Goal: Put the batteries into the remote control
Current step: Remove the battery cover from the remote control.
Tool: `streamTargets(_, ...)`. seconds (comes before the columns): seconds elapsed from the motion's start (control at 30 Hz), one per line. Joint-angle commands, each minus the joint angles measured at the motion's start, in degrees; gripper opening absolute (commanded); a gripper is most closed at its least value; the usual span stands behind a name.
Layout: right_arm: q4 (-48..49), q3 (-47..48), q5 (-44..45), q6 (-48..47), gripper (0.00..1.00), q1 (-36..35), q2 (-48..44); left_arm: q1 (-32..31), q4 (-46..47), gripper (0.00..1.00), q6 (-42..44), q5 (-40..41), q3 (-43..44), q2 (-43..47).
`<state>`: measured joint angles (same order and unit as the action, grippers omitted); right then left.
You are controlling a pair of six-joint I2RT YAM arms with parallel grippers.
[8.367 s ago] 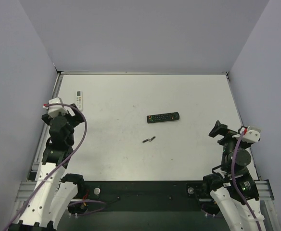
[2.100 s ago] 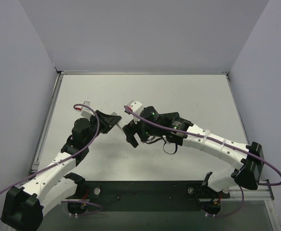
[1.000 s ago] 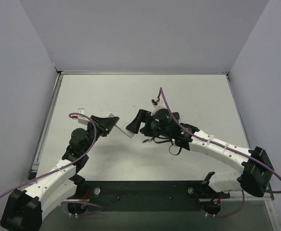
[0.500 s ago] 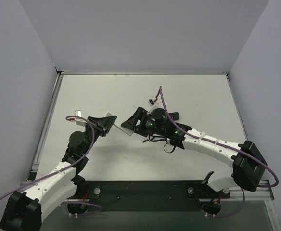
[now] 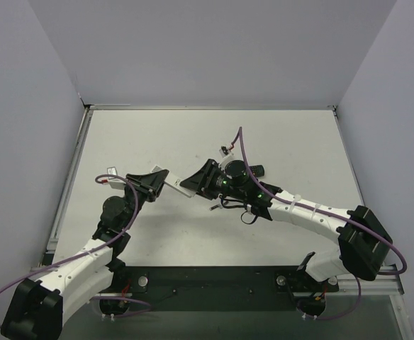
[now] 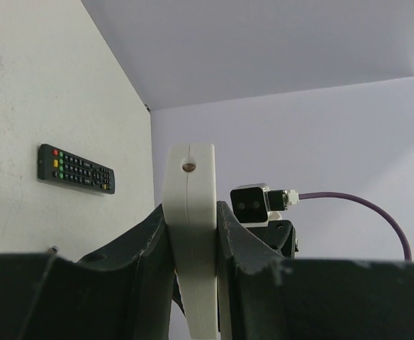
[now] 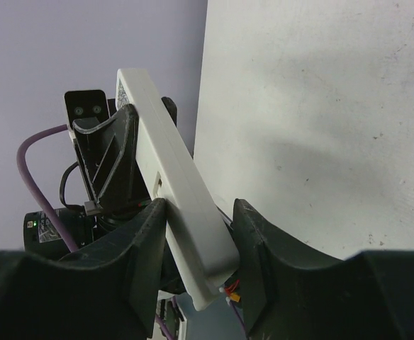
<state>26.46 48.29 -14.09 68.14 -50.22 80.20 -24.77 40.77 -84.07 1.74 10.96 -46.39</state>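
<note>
Since the frame half a second back, the right arm has closed in on the remote control [image 5: 171, 181], which is held in the air above the bench [image 5: 292, 142], between the two arms. The left fingers [image 6: 144, 244] are clenched on its front and back faces. The right fingers [image 7: 149, 237] straddle its other end; whether they press cannot be told. Batteries partly visible on the bench under the right arm. A black remote [image 6: 76, 168] lies on the bench beyond.

Risk: if the left fingers let go before the right have purchase, the remote drops. Opposing pulls could also twist it loose.
</note>
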Motion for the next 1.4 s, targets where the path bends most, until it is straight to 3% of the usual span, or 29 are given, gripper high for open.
streamTargets(0.0, -3.07, -1.53, 1.69, 0.07, 0.18, 0.47, -0.66, -0.19, 9.50, 0.00, 0.67, 1.95, 1.17, 0.07)
streamTargets(0.1, -3.96, -1.71, 1.78, -0.37, 0.19, 0.82, -1.28, -0.27, 10.12, 0.00, 0.58, 1.95, 1.52, -0.28)
streamTargets(0.23, -3.61, -1.19, 1.52, -1.87, 0.35, 1.08, -1.98, -0.19, 8.80, 0.00, 1.19, 1.60, 1.70, -1.15)
streamTargets(0.83, -6.06, 3.56, -0.77, -10.91, 0.79, 1.70, -3.47, -0.19, 8.27, 0.00, 1.19, 0.90, -1.82, -5.02)
streamTargets(0.9, -8.60, 4.78, -0.77, -12.85, 0.81, 1.70, -4.00, -0.19, 7.74, 0.00, 1.37, 1.25, -2.00, -5.20)
streamTargets(1.2, -31.69, 13.49, -1.47, -43.04, 0.82, 1.26, -6.11, -0.19, 6.34, 0.00, 0.84, 0.55, -2.00, -6.17)
streamTargets(1.37, -41.91, 19.38, 3.27, -57.93, 0.80, -2.42, -4.71, -0.19, 4.23, 0.00, 0.23, -0.15, -1.56, -5.38)
